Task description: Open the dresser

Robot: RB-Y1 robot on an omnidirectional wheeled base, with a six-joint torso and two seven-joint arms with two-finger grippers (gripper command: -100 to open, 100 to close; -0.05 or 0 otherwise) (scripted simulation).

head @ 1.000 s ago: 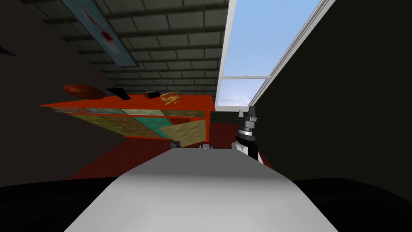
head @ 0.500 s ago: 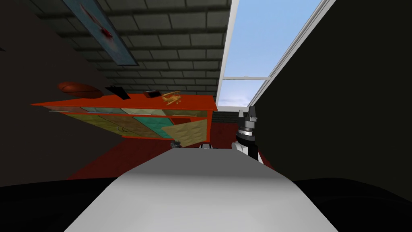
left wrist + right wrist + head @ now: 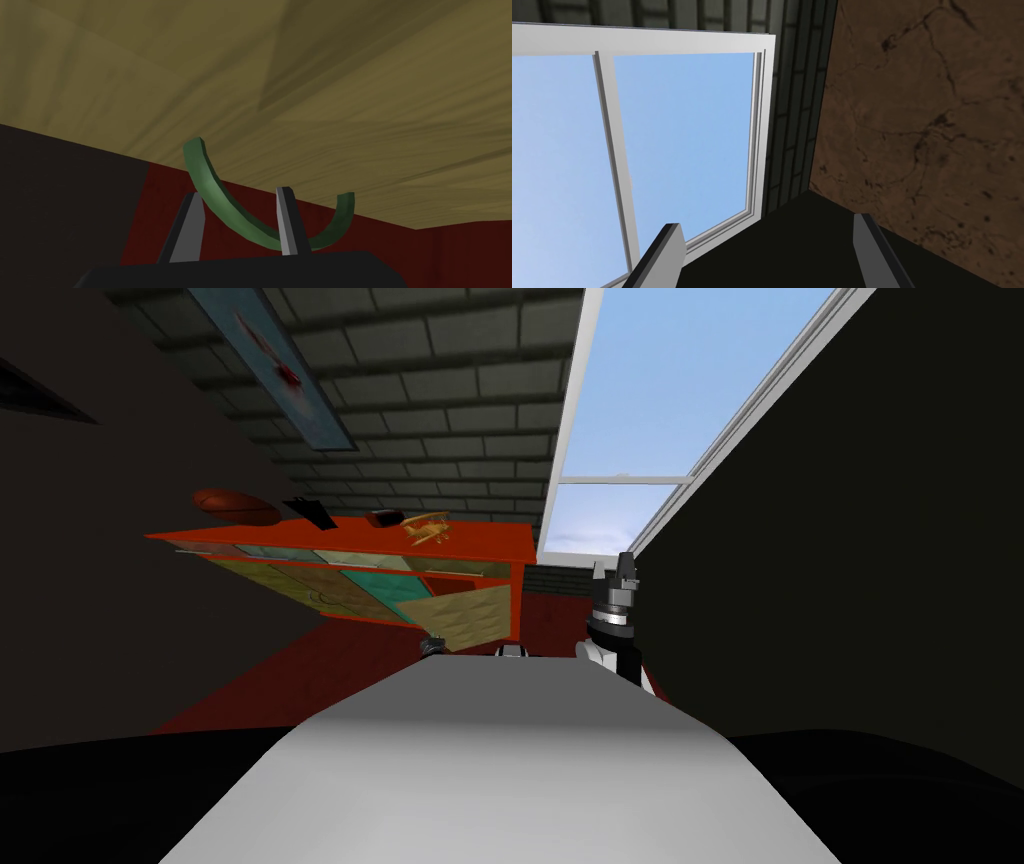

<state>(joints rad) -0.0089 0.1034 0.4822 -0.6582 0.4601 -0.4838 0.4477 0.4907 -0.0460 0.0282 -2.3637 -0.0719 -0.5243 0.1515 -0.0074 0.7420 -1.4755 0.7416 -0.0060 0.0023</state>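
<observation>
Brick-walled room, tan dresser door (image 3: 465,613) ajar, wrist cam: L gripper (image 3: 239,192) clamps green handle (image 3: 210,180), R gripper (image 3: 767,222) released

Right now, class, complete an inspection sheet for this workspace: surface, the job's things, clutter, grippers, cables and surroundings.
Surface: dresser top, red, carrying small things.
Job's things: red dresser with patchwork fronts; its tan panel stands swung out; a curved green handle sits on that panel.
Clutter: brown ball, black object and toy plane on the top.
Grippers: left gripper shut on the green handle; right gripper open, raised beside the window.
Cables: nothing seen.
Surroundings: window showing blue sky, grey brick wall, red floor.
</observation>
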